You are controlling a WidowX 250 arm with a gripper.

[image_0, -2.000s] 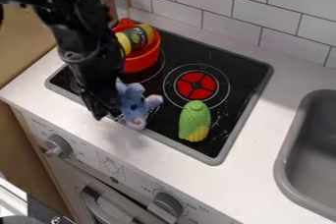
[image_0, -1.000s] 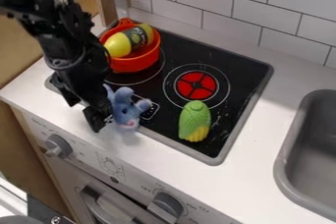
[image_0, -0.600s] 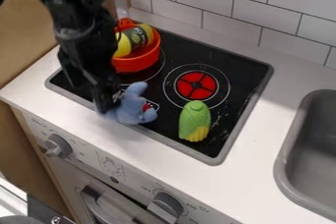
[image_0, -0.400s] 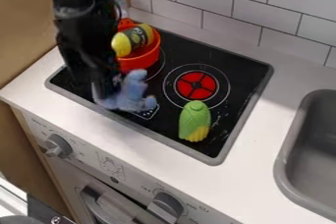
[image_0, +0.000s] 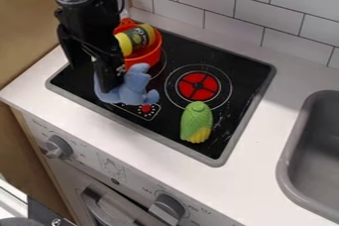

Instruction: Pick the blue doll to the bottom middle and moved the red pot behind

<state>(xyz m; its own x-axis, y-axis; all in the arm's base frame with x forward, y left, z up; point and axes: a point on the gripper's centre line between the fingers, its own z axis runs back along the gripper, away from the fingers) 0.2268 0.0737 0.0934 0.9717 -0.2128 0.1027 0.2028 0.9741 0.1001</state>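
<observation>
- On the yellow bottle (image_0: 134, 39), a dark label with pale print, set aslant.
- Across the white oven front (image_0: 119, 174), small dark markings around the knobs (image_0: 59, 146); on the black stove top (image_0: 173, 121), a printed control patch (image_0: 147, 111) near the front edge.
- Underneath, a pale tabletop (image_0: 278, 170), fitted with a gray sink (image_0: 285, 158) at right; behind, a wall of white tiles (image_0: 252, 14); at left, a tan wooden panel (image_0: 27, 36).
- Over the left front of the stove top, in front of the red pot (image_0: 151, 56), the blue doll (image_0: 134, 85), pressed against the black end effector (image_0: 111, 79).
- End effector narrowed on the doll, at left, tip pointing down.
- On the doll, one rounded lobe pointing up and slightly right, another jutting right; impossible to tell its facing or whether touching the stove.
- In the pot, at the stove's rear left, the bottle, lying with long axis from lower left to upper right.
- Right of the doll, near the front edge, a toy corn (image_0: 197, 122), green end toward the wall, yellow end toward the oven front.
</observation>
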